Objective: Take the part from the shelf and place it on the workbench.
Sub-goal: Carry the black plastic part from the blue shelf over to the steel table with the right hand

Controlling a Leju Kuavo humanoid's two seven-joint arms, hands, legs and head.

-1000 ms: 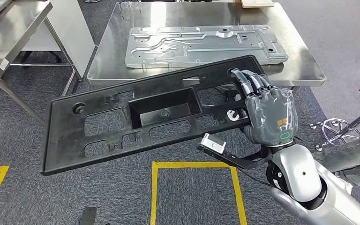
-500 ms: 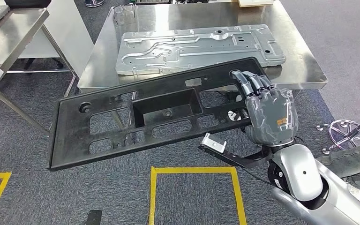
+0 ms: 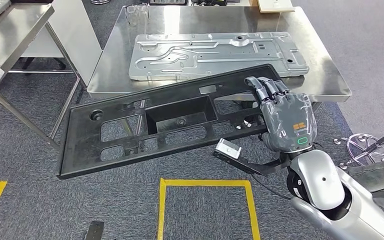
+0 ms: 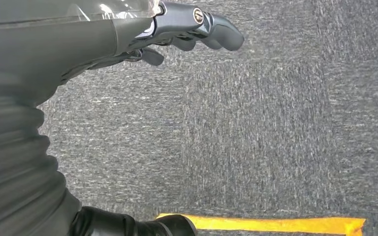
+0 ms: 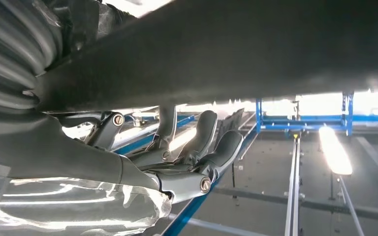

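The part is a long black plastic panel (image 3: 170, 122) with a deep rectangular recess and several cut-outs. My right hand (image 3: 282, 117) grips its right end, fingers curled over the right edge, and holds it tilted in the air above the carpet. Its far right corner overlaps the front edge of the steel workbench (image 3: 320, 75). In the right wrist view the panel's dark underside (image 5: 256, 54) spans the picture, with my fingers (image 5: 202, 142) wrapped beneath it. My left hand (image 4: 177, 29) hangs over the carpet, fingers loosely extended and holding nothing.
A large embossed silver metal plate (image 3: 215, 52) covers much of the workbench, with clear glasses (image 3: 135, 12) at its far edge. A second steel table (image 3: 10, 35) stands at the left. Yellow floor tape (image 3: 205, 182) marks the carpet. A chair base (image 3: 365, 147) and a person's leg (image 3: 380, 175) are at the right.
The whole picture has shifted as the camera moved. The panel stays in my right hand, and its left end sits a little higher and nearer the bench than before.
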